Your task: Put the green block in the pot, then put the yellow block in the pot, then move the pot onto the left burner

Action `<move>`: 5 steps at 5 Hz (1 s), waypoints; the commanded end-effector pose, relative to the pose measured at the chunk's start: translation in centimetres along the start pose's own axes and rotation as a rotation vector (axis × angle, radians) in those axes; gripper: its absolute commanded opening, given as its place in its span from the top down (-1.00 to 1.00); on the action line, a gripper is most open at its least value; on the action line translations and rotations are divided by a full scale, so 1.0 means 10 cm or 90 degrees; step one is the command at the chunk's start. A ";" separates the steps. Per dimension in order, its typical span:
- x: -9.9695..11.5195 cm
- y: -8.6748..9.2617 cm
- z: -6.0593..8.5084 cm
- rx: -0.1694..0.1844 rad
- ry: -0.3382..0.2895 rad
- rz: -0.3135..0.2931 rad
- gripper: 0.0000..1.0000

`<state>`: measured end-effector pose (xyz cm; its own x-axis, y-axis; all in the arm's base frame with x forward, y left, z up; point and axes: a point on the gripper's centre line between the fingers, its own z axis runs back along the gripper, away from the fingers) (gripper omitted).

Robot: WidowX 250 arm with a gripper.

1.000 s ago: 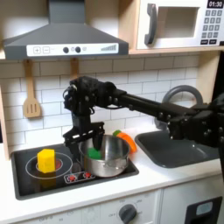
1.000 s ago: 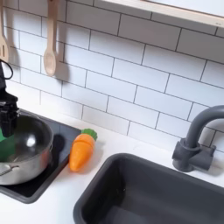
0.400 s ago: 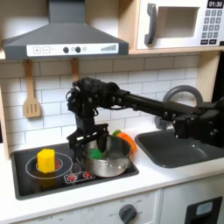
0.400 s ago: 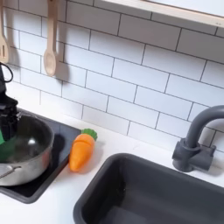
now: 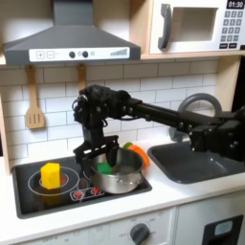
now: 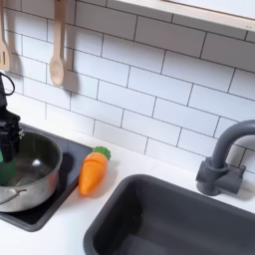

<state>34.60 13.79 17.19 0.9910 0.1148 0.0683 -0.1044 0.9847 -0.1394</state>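
Gripper (image 5: pixel 99 156) poised over the pot (image 5: pixel 119 175).
Its fingers hang spread astride the pot's left rim, with the green block (image 5: pixel 103 168) inside the pot; the yellow block (image 5: pixel 50 174) sits on the burner beside the pot.

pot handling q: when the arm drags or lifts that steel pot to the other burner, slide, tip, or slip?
The pot looks rigid, wide and low, so tipping seems unlikely. Its shiny wall and the smooth black stovetop suggest it would slide easily if pushed, and might slip in a pinch on the rim. The green block at the gripper could shift inside.
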 end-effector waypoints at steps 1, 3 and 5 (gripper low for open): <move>0.01 0.07 0.02 0.003 -0.004 0.011 -1.00; 0.00 0.10 0.04 0.007 -0.011 0.020 -1.00; 0.01 0.11 0.01 0.007 -0.023 0.019 1.00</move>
<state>34.57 14.91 17.44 0.9826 0.1512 0.1082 -0.1371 0.9824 -0.1272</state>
